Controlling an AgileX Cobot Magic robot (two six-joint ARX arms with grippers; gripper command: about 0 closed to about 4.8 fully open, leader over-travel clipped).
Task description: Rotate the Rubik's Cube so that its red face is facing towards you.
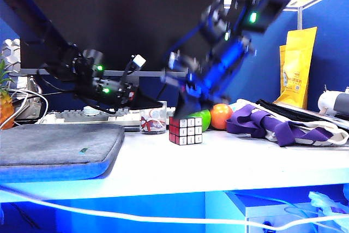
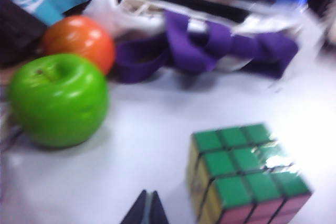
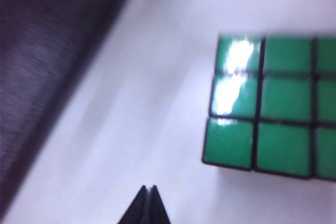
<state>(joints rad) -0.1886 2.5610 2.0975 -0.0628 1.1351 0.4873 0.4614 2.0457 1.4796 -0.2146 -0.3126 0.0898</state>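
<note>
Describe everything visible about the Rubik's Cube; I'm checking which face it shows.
The Rubik's Cube is a glossy plastic 3x3 with black grid lines, sitting flat on the white table just in front of the green apple. Green is on top, white faces the exterior camera, and its red face points left. The right end effector hovers beside it, shut, without touching it.

The right hand [image 1: 188, 102] is smeared by motion in the exterior view, so how its fingers stand is unreadable there; only dark fingertips [image 3: 147, 205], pressed together, enter its wrist view. The left hand [image 2: 147, 211] likewise shows just two dark tips at its wrist picture's edge. The small black-gridded Rubik's Cube [image 3: 273, 103] is cut off by the right wrist picture's edge and blurred. In the exterior view it hides most of the round green apple [image 1: 204, 118]. The purple fabric strap [image 2: 210, 45] is blurred.
</note>
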